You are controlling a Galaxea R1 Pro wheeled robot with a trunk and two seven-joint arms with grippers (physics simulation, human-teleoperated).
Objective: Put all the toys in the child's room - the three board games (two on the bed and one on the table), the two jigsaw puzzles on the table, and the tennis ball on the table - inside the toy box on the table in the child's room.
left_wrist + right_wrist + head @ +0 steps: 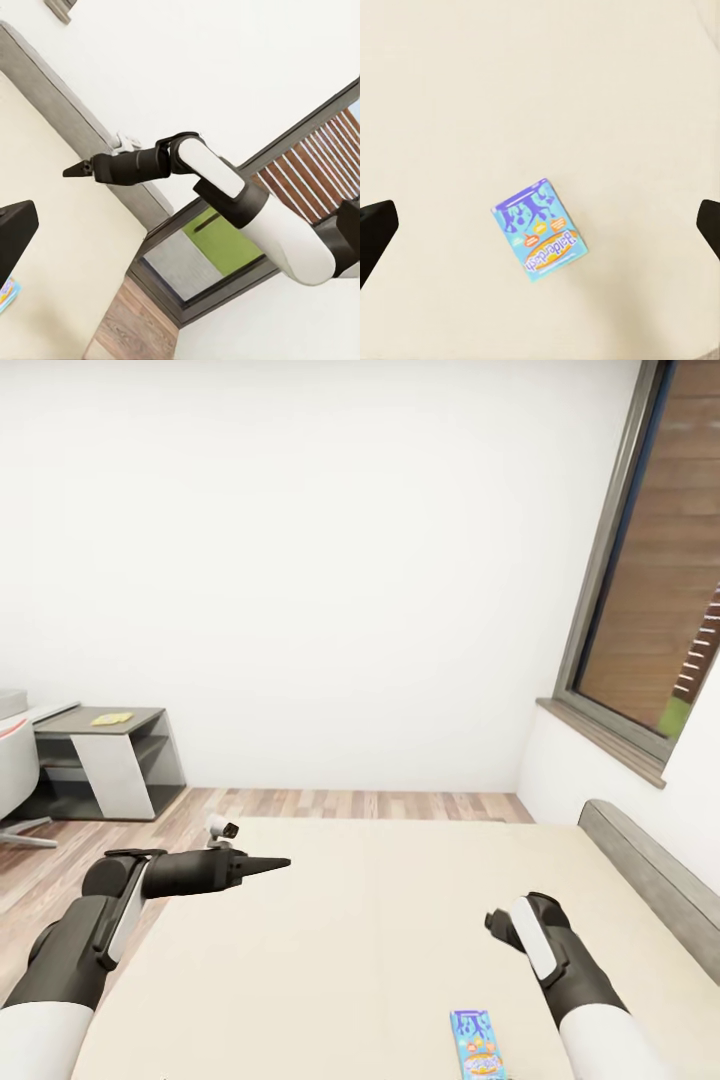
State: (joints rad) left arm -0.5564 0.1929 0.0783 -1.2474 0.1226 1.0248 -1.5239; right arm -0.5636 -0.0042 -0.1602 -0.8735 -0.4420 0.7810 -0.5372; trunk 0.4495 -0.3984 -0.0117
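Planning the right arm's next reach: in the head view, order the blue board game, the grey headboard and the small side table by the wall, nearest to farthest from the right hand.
1. Blue board game, on the mattress beside the right hand.
2. Grey headboard, at the bed's right edge.
3. Side table, far left against the wall.

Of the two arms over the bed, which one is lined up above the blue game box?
The right gripper: the right wrist view looks straight down on the blue game box, lying flat between its fingers. The left gripper points sideways instead.
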